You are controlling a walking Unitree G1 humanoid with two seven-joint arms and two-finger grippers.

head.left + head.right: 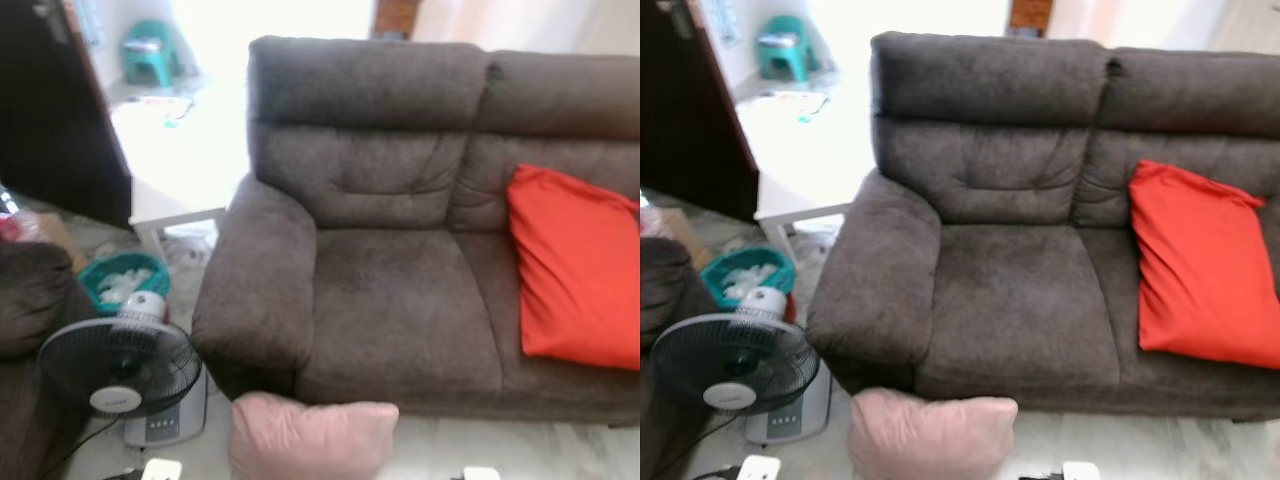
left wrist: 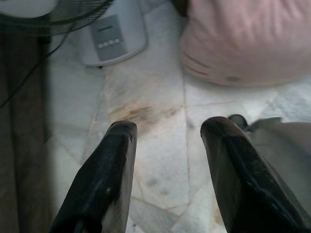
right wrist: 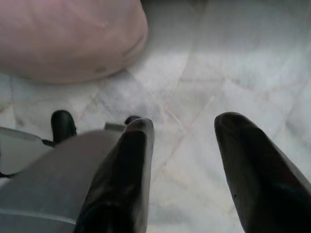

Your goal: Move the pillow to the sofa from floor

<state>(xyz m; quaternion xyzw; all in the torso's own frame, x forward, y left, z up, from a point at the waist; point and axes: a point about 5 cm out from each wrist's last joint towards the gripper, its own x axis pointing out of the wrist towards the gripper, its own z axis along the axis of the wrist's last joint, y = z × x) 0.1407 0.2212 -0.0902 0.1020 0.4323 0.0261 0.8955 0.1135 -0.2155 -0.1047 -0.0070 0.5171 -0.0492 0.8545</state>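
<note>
From the left eye view, the pink pillow [image 1: 312, 437] lies on the floor [image 1: 520, 450], pressed up against the foot of the grey sofa [image 1: 400, 300] just below its left armrest [image 1: 255, 290]. That spot leaves it easy to reach from the front. The left seat cushion directly above it is bare, while the red cushion [image 1: 575, 265] leans on the right seat, so the open room for setting it down is on the left half. A standing fan [image 1: 120, 370] crowds the floor close to the pillow's left, with a teal basket [image 1: 122, 280] behind it and a white surface [image 1: 175, 150] further back.

The right eye view gives the same layout; the fan's base sits just beside the pillow's corner, the tight edge on that side.

In the left wrist view, the left tool [image 2: 167, 131] hangs above marble tiles with its fingers spread wide and empty, the pillow ahead of it and the fan base off to one side.

In the right wrist view, the right tool [image 3: 184, 124] is likewise spread open over bare floor, holding nothing, pillow ahead. I'd judge both are poised to flank the pillow.
</note>
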